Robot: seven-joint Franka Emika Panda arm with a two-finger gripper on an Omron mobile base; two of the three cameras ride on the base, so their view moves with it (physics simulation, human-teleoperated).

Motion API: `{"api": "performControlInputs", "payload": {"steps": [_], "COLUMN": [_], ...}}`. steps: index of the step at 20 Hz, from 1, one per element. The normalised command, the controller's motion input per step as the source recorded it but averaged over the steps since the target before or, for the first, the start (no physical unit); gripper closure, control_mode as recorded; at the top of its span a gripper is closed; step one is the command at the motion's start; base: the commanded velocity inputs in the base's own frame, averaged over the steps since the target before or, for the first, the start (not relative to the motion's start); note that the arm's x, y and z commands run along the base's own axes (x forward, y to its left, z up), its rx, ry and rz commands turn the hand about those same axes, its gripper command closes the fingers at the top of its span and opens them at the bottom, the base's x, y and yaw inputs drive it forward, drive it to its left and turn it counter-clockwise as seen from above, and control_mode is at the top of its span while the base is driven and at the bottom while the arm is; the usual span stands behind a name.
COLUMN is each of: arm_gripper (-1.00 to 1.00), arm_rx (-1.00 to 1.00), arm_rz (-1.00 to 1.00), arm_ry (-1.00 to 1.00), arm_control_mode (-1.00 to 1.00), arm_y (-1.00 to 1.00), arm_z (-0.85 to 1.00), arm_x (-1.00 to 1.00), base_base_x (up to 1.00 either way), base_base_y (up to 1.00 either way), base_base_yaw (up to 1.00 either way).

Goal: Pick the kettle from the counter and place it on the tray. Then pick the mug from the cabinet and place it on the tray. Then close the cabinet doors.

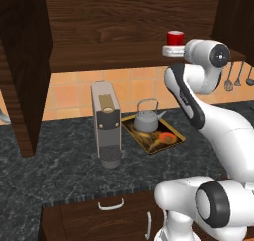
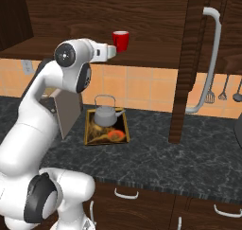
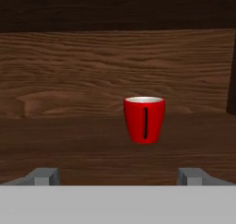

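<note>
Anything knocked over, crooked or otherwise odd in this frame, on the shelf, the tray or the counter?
Nothing stands out. The kettle sits upright on the tray, which lies flat on the counter. The mug stands upright on the cabinet shelf, handle towards the hand camera. The gripper faces it, jaws open and short of it. Nothing looks spilled.

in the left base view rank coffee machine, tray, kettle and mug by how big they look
1. Coffee machine, nearest the camera, which inflates it.
2. Tray.
3. Kettle, sitting on the tray.
4. Mug, on the shelf, farthest back.
</note>
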Motion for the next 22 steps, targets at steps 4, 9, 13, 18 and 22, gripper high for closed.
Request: {"api": "performControlInputs", "payload": {"steps": [4, 9, 13, 18, 22], "arm_gripper": [-1.00, -1.00, -1.00, -1.00, -1.00], "arm_rx": [0.00, 0.00, 0.00, 0.00, 0.00], "arm_rz": [0.00, -0.02, -0.02, 0.00, 0.00], "arm_ry": [0.00, 0.00, 0.02, 0.05, 0.05], "arm_control_mode": [-1.00, -1.00, -1.00, -1.00, -1.00], "arm_y": [-0.07, -0.02, -0.08, -0.24, -0.21], "arm_z": [0.00, 0.00, 0.00, 0.00, 0.00], "arm_x": [0.35, 0.29, 0.22, 0.16, 0.22], "base_base_x": [0.00, 0.00, 0.00, 0.00, 0.00], "base_base_y": [0.00, 0.00, 0.00, 0.00, 0.00], "base_base_yaw": [0.00, 0.00, 0.00, 0.00, 0.00]}}
